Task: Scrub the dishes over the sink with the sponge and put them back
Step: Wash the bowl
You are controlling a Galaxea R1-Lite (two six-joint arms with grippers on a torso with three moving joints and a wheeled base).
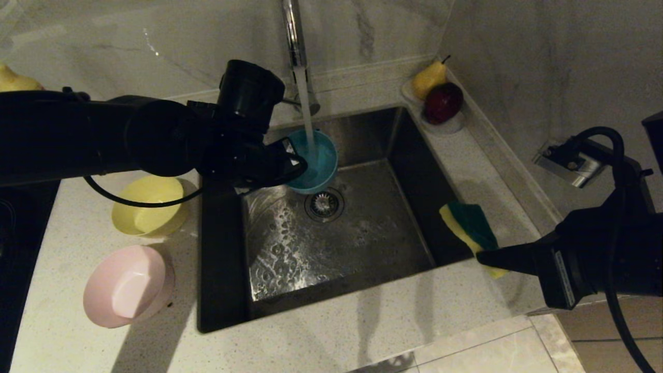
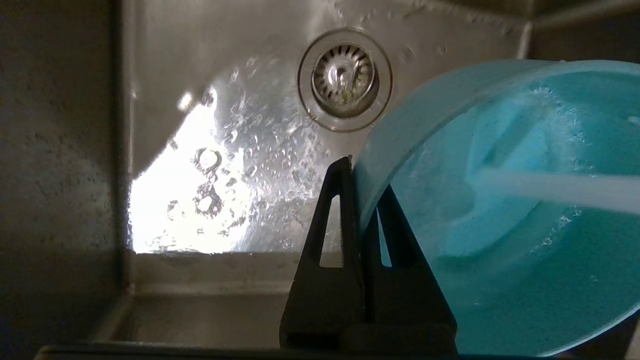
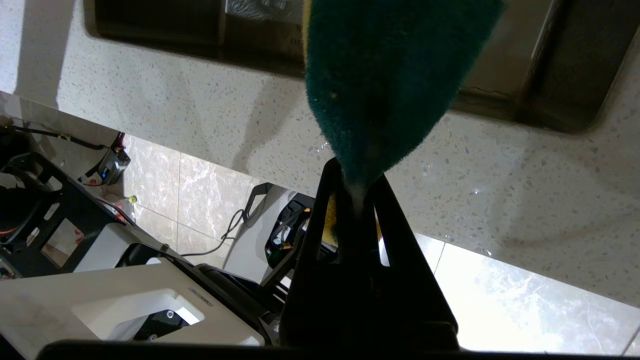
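My left gripper [image 1: 296, 161] [image 2: 361, 180] is shut on the rim of the light blue bowl [image 1: 316, 160] [image 2: 505, 210], which it holds tilted over the sink [image 1: 331, 233] under the running tap [image 1: 298, 52]. Water streams into the bowl. The pale yellow bowl [image 1: 150, 204] and the pale pink bowl [image 1: 128, 286] sit on the counter left of the sink. At the sink's front right corner my right gripper [image 1: 483, 256] [image 3: 356, 177] is shut on the sponge [image 1: 471, 228] [image 3: 390, 75], green face up, held above the counter.
The drain strainer [image 1: 324, 203] [image 2: 344, 79] sits in the wet basin floor. A pear [image 1: 429, 79] and a dark red apple [image 1: 443, 102] rest on a small dish at the back right corner. A marble wall rises behind. The counter's front edge [image 1: 466, 336] drops to a tiled floor.
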